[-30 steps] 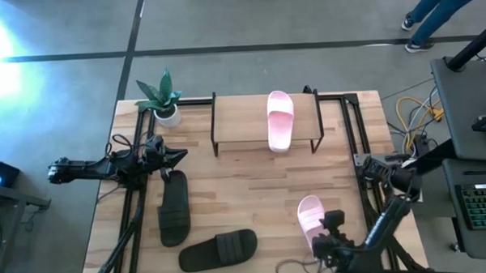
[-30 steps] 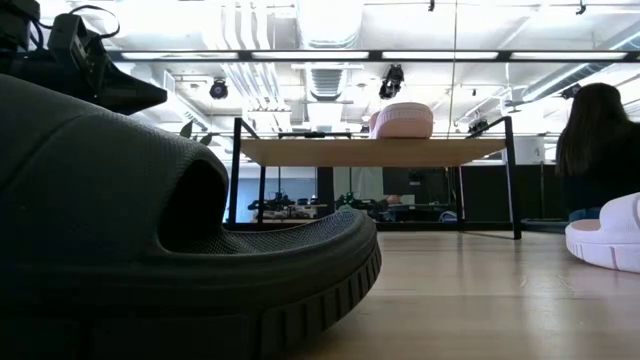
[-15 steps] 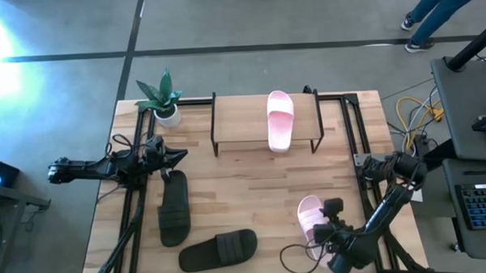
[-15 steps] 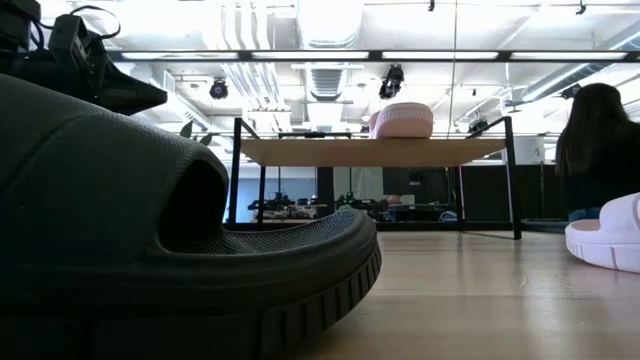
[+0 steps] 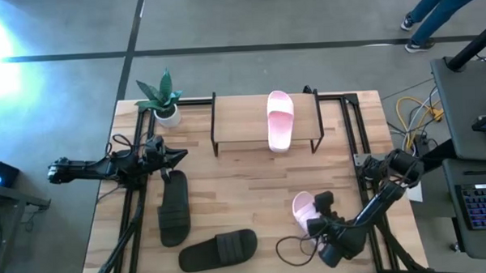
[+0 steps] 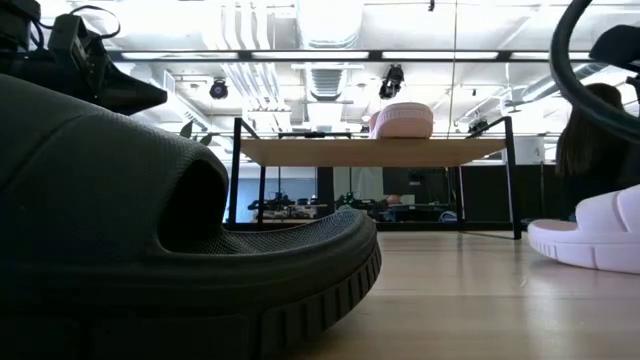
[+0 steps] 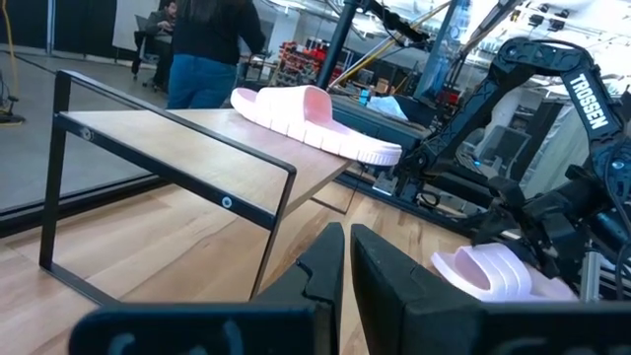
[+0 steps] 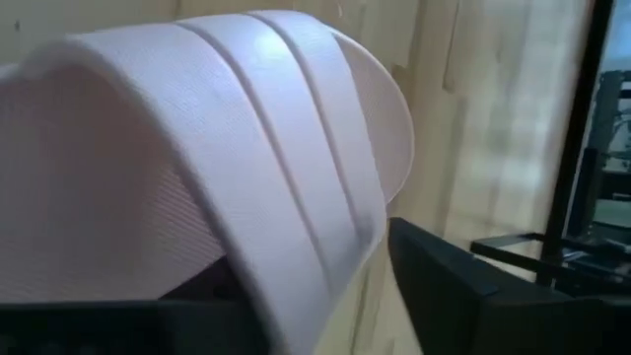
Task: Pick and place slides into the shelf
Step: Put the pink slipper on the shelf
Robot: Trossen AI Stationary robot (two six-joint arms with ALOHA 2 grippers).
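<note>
One pale pink slide (image 5: 280, 119) lies flat on the shelf's wooden top (image 5: 242, 120), toward its right end. The other pink slide (image 5: 303, 206) rests on the table near the right edge, and my right gripper (image 5: 320, 213) is closing on it from the near-right side. Its ribbed strap fills the right wrist view (image 8: 246, 128). Two dark slides (image 5: 174, 205) (image 5: 218, 249) lie sole down at the near left; one looms large in the low view (image 6: 150, 230). My left gripper (image 5: 176, 157), shut and empty, hovers left of the shelf (image 7: 197, 148). My right gripper is closing on the pink slide by the edge of its wide strap (image 8: 335, 197). One finger (image 8: 463, 286) stands outside the strap, and the other reaches under it, mostly hidden. The fingers come slanting down from the table's near-right side. The sole (image 6: 585, 255) rests on the table.
A potted plant (image 5: 162, 97) stands at the table's far left corner. Black metal frame rails run along both side edges (image 5: 352, 124). A loose cable (image 5: 292, 252) loops above the table near my right arm. A person sits beyond the table (image 6: 600, 150).
My right gripper has moved toward the far edge and a little to the left, closing in on the pink slide. That slide has slid with it along the table, toward the far-left, and has stayed sole down. The left arm has kept still.
</note>
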